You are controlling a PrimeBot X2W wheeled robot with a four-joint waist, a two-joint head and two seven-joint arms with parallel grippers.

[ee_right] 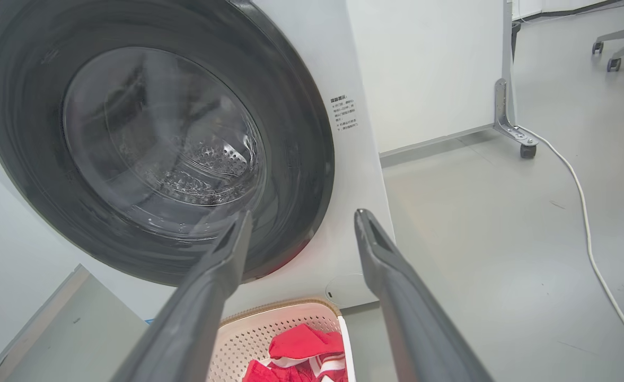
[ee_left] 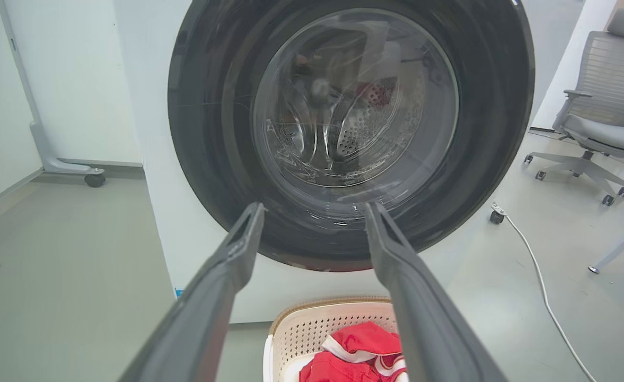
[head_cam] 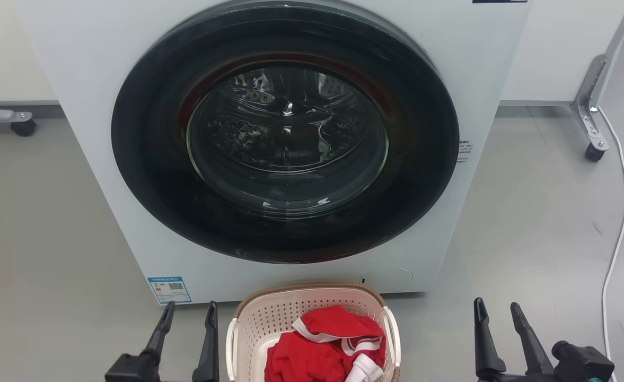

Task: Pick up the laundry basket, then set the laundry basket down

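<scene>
Cream plastic with punched holes and a brown rim: the basket (head_cam: 269, 318) stands on the grey floor (head_cam: 36, 239) at 6 o'clock in the head view, cut off by the bottom edge. Red clothes (head_cam: 322, 350) with white trim lie in it. Just beyond it, from 9 through 12 to 3 o'clock, rises a white washer (head_cam: 105, 159) with its round dark door (head_cam: 285, 132) closed. The left gripper (head_cam: 191, 306) is at 7 o'clock, released and holding nothing, just beside the basket's left handle with a strip of floor between. The right gripper (head_cam: 497, 304) is at 5 o'clock, also released and holding nothing, and stands farther from the basket's right handle. A white cable (head_cam: 622, 212) runs down the floor at 3 o'clock.

Left wrist view: two dark fingers (ee_left: 211, 297) rise from 6 o'clock, spread apart, with nothing between them. Their tips point at the lower part of the door. The basket shows at 6 o'clock, partly behind the finger at 5 o'clock. A grey chair (ee_left: 603, 116) stands at 2 o'clock.

Right wrist view: this gripper's fingers also stand spread, with nothing between them. The basket sits at 6 o'clock, in the gap between them and below their tips. The door is at 10 o'clock, and the cable curves down at 3 o'clock.
</scene>
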